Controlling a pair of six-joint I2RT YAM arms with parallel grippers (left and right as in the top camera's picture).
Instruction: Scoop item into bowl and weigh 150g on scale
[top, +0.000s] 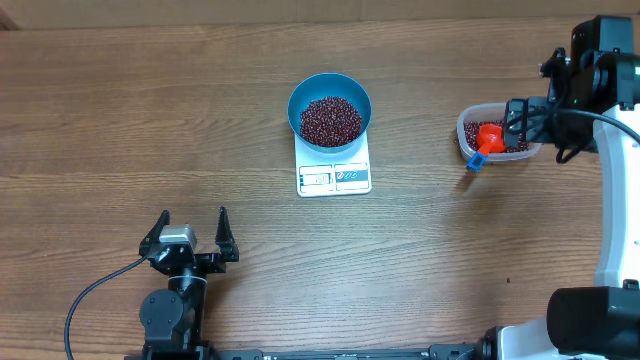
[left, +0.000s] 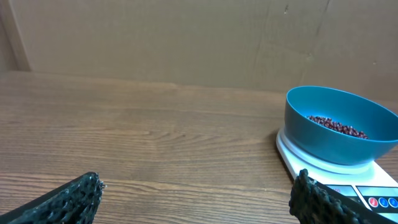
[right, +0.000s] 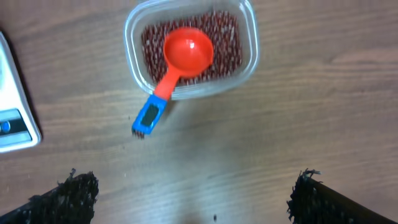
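Observation:
A blue bowl holding red beans stands on the white scale at mid table; the left wrist view has the bowl and scale on its right. A clear tub of beans sits at the right, and a red scoop with a blue handle rests in it, handle over the rim. The right wrist view looks down on the tub and scoop. My right gripper hovers by the tub's right side, open and empty. My left gripper rests open near the front left.
The scale's display and buttons face the front edge. A cardboard wall closes off the table's far side. The right arm's base and cable stand at the front right corner.

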